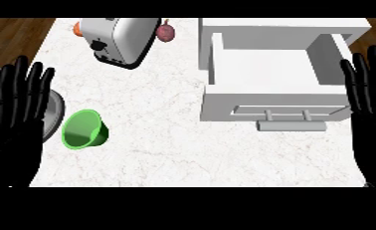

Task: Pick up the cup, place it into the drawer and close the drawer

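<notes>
A green cup (84, 129) lies tipped on its side on the white marble counter at the lower left, its mouth facing up and left. The white drawer (268, 69) stands pulled open at the right, its inside bare, with a handle (288, 113) on its front panel. My left hand (22, 109) is open at the left edge, fingers up, just left of the cup and apart from it. My right hand (361, 87) is open at the right edge, beside the drawer's right wall.
A white toaster (117, 40) stands at the back left, with an orange item (78, 28) behind it and a reddish item (166, 31) to its right. A grey round dish edge (54, 114) shows beside my left hand.
</notes>
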`<action>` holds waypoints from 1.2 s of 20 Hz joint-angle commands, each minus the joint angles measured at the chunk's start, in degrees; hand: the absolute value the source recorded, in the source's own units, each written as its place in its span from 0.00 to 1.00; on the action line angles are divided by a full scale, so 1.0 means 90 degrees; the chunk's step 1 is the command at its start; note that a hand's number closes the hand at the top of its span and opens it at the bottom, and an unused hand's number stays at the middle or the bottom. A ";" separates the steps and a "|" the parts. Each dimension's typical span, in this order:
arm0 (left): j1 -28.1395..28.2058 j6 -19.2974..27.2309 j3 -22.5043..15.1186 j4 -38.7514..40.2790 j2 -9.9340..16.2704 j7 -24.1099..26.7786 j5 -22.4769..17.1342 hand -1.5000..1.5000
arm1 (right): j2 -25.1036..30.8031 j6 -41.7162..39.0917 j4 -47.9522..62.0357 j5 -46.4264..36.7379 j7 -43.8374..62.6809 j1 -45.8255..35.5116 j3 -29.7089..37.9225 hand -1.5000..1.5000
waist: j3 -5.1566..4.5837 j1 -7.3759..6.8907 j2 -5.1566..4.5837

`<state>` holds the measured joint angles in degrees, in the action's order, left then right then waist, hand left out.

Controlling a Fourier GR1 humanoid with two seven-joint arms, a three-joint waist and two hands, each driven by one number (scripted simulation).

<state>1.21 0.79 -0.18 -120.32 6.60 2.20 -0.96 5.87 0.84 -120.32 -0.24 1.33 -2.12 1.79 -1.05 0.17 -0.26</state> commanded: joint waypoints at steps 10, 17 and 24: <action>0.0679 0.0608 0.0253 0.0145 -0.0690 -0.0376 -0.0787 0.00 | 0.0246 -0.0351 0.0328 -0.0272 0.0277 0.0068 -0.0201 0.00 | 0.0112 -0.0039 0.0024; 0.1148 0.0614 0.0145 0.0561 -0.0729 0.0132 -0.0904 0.00 | 0.0365 -0.0843 0.0213 0.0194 -0.0237 0.0500 0.0190 0.00 | 0.0117 -0.0012 0.0032; 0.1171 0.0338 0.0992 0.2039 -0.0546 0.1063 -0.1002 0.00 | 0.0225 -0.0530 0.0478 -0.0013 0.0257 -0.0352 0.0164 0.00 | 0.0113 -0.0021 0.0025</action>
<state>12.51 5.14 5.22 -110.22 0.87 6.56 -9.71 7.87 -4.23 -115.83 -1.30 1.90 -3.13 2.15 -0.01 -0.12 -0.01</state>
